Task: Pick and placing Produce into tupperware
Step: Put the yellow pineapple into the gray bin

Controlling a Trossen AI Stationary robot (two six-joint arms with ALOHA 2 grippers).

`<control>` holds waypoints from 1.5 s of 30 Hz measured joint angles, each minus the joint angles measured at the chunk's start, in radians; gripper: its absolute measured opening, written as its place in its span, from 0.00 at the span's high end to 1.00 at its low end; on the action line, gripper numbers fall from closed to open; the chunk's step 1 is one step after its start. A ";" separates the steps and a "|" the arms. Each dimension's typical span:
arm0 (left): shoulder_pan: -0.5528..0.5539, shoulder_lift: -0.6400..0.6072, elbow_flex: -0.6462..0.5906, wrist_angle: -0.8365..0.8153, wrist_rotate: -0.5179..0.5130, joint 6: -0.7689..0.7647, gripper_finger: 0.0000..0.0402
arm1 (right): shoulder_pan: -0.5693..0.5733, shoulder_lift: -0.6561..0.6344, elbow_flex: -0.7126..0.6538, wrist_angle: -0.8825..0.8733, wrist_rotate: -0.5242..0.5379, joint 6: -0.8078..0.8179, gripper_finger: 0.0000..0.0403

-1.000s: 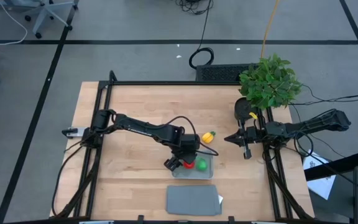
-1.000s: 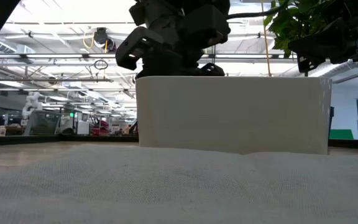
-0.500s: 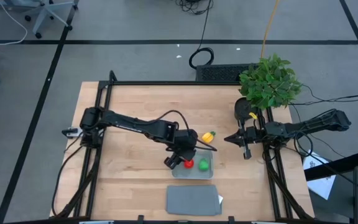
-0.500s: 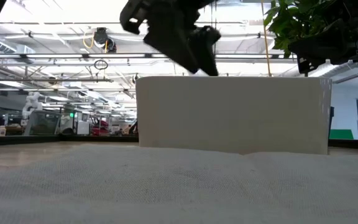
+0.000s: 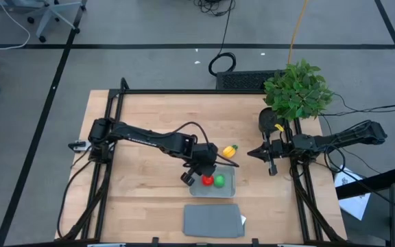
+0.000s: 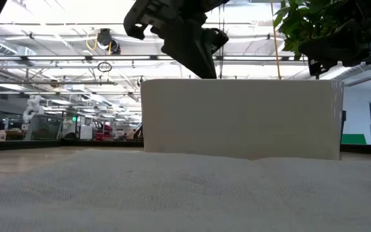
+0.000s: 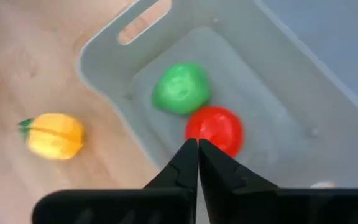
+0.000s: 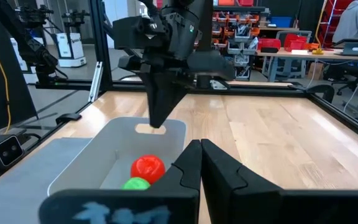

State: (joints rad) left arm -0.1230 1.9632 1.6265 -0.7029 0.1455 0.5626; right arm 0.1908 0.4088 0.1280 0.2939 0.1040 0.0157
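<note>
The left gripper (image 5: 199, 171), fingers closed and empty, hangs over the tupperware (image 5: 228, 186), which holds the red piece (image 7: 215, 129) and green piece (image 7: 180, 88) side by side. The yellow piece (image 5: 230, 150) lies on the worktop (image 5: 149, 116) just beside it. The right gripper (image 5: 257, 153), fingers pressed together and empty, waits near the worktop's right edge.

Wooden table (image 5: 149, 110) at frame centre, black metal frame along edges.
Leafy green potted plant (image 5: 297, 90) at table's upper right corner.
Flat grey cloth (image 5: 213, 220) lying on table near bottom edge, centre; small white tag at its right edge.
Coiled black cable (image 5: 222, 64) on grey floor above table.
Office chair base (image 5: 55, 15) in upper left corner.
Paper sheets (image 5: 354, 193) on floor at lower right.
Low view: side of the tupperware standing across centre; workshop ceiling with lights behind.
Right wrist view: person (image 8: 352, 22) seated at bench, upper right, back turned.
</note>
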 joint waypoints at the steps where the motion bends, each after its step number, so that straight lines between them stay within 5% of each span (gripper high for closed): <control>1: -0.005 -0.009 0.000 -0.002 -0.036 0.006 0.95 | 0.000 0.000 0.000 0.000 0.000 0.000 1.00; 7: -0.043 -0.098 0.000 -0.006 -0.310 -0.010 0.99 | 0.000 0.000 0.000 0.000 0.000 0.001 1.00; 20: -0.022 -0.383 -0.059 -0.032 -0.437 -0.182 0.99 | 0.000 0.000 0.000 -0.005 0.000 0.001 1.00; 27: 0.036 -0.576 -0.331 0.250 -0.416 -0.222 1.00 | 0.000 0.002 0.000 -0.010 0.000 0.002 1.00; 33: 0.100 -0.707 -0.576 0.521 -0.233 -0.378 1.00 | 0.000 0.002 0.000 -0.007 0.000 0.000 1.00; 45: 0.094 -0.886 -1.022 1.080 -0.329 -0.390 1.00 | 0.000 0.002 0.000 0.024 0.000 -0.001 1.00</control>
State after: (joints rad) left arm -0.0288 1.0770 0.6047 0.3767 -0.1837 0.1726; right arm 0.1910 0.4107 0.1276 0.3182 0.1040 0.0149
